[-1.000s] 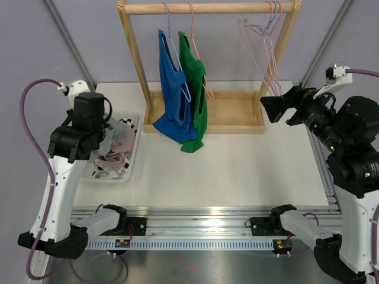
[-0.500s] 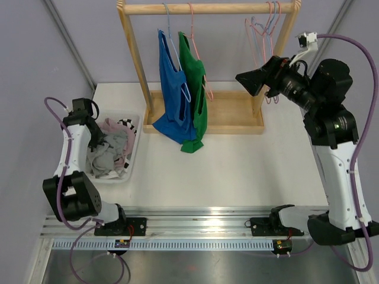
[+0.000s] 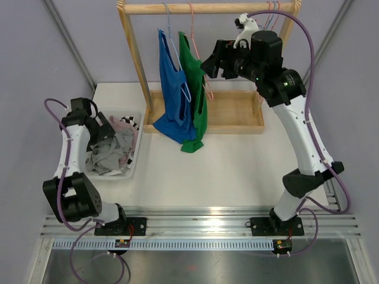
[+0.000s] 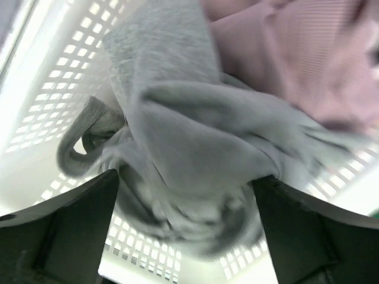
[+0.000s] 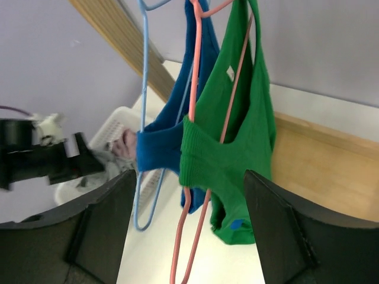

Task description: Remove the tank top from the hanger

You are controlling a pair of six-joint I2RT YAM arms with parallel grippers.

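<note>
A green tank top (image 3: 197, 94) hangs on a pink hanger (image 3: 199, 56) from the wooden rail (image 3: 177, 8). To its left a blue tank top (image 3: 170, 89) hangs on a blue hanger (image 3: 170, 41). My right gripper (image 3: 209, 64) is open just right of the green top, level with its upper part and apart from it. In the right wrist view the green tank top (image 5: 237, 148) and its pink hanger (image 5: 192, 195) show between the spread fingers of the right gripper (image 5: 186, 177). My left gripper (image 3: 110, 125) is open low over the basket, with a grey garment (image 4: 189, 130) lying loose between its fingers.
A white perforated basket (image 3: 132, 165) at the left holds grey and pink clothes (image 3: 123, 135). The rack's wooden base tray (image 3: 237, 112) lies behind the tops, with upright posts (image 3: 135, 59) at both ends. Empty hangers (image 3: 271, 10) hang at the rail's right end behind my right arm.
My left gripper has opened and let the grey garment fall into the basket. My right arm has swung left from the empty hangers to the green tank top, its jaws slightly narrower.
</note>
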